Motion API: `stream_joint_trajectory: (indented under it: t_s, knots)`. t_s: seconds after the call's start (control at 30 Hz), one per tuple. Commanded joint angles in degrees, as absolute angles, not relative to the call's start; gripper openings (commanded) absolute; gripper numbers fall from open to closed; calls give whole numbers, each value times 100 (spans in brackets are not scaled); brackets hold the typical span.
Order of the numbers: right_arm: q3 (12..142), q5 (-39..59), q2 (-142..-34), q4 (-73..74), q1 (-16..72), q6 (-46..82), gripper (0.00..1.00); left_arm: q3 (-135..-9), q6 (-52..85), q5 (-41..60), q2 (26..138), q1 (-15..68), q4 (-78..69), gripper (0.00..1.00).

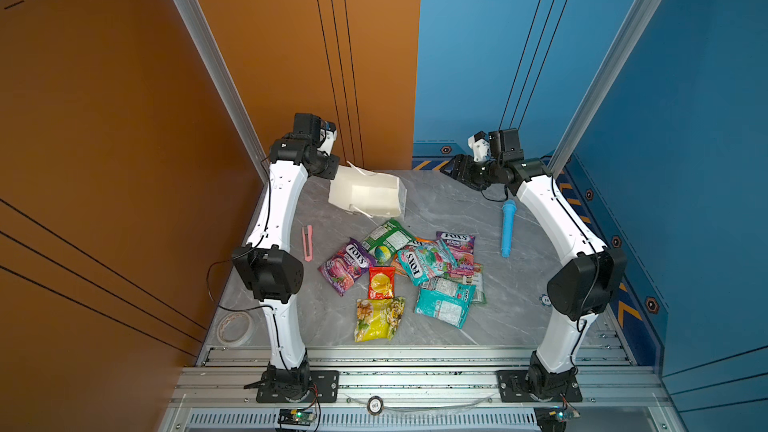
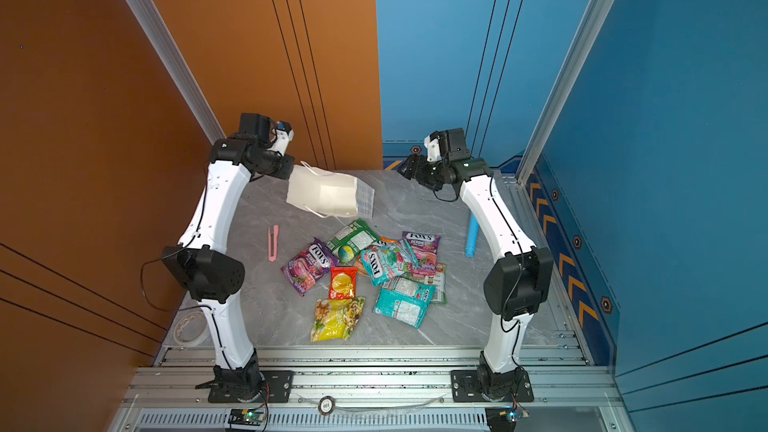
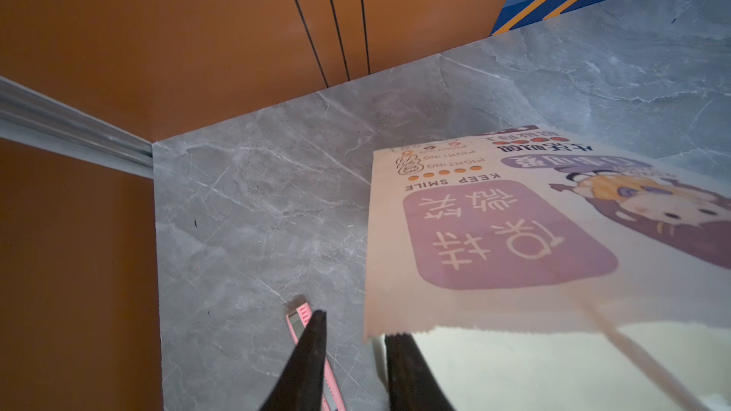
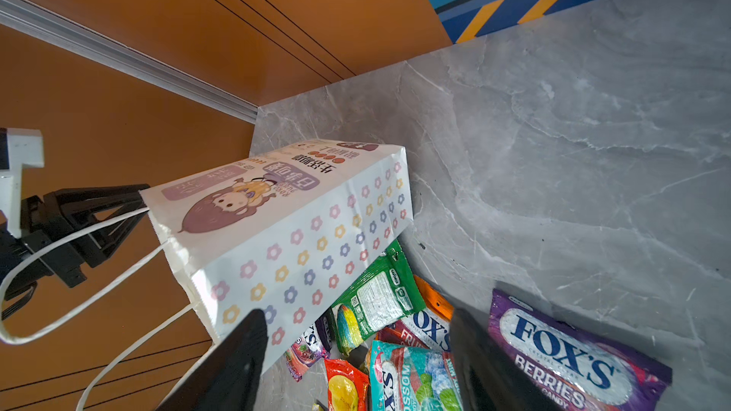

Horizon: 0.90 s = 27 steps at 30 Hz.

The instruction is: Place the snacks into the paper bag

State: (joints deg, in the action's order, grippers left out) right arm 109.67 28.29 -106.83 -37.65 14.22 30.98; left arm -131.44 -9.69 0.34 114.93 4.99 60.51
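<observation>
Paper bag (image 1: 365, 195) tilted, left fingers (image 3: 308, 357) narrow at its rim, grip unclear, right fingers (image 4: 237, 357) wide, snacks (image 1: 415, 268) beside

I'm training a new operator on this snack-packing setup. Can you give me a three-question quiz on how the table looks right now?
1. True or false: the paper bag stands upright on the table.
2. Which thing lies closest to the right arm? A pink stick, B blue cylinder, C tape roll.
3. What colour is the snack packet nearest the table's front edge?
Key: 1 false, it is tilted over; 2 B; 3 yellow.
</observation>
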Motion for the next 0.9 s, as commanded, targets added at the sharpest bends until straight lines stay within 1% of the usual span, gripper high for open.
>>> stream_joint_trajectory:
  t_s: [0.0,0.17,0.33,0.4,0.5,0.63,0.7,0.77,0.87]
  knots:
    - [10822,2957,-10473,-3534,1390,3226,75,-12966,-824,138,11320,536,6329,37]
    - [10687,2979,-10440,-3483,1394,3256,75,-12958,-955,-63,11255,595,6329,56]
    - [10380,3008,-10346,-3231,1489,3417,75,-12792,-1028,-125,11117,709,6322,70]
    - [10327,2850,-10305,-3231,1582,3404,75,-12707,-1036,-173,11088,752,6320,74]
    - [9880,2298,-10091,-3033,1917,3370,74,-12593,-974,-69,11074,779,6319,79]
    - [9449,1628,-9880,-2866,2464,3330,74,-12439,-826,-91,11010,791,6313,80]
    - [9162,1043,-9759,-2785,2852,3307,73,-12457,-702,-94,10949,719,6309,84]
    - [8823,320,-9601,-2656,3269,3285,73,-12520,-580,-2,10872,640,6272,85]
    - [8112,-545,-9344,-2049,3882,3388,73,-12392,-410,60,10580,559,5974,85]
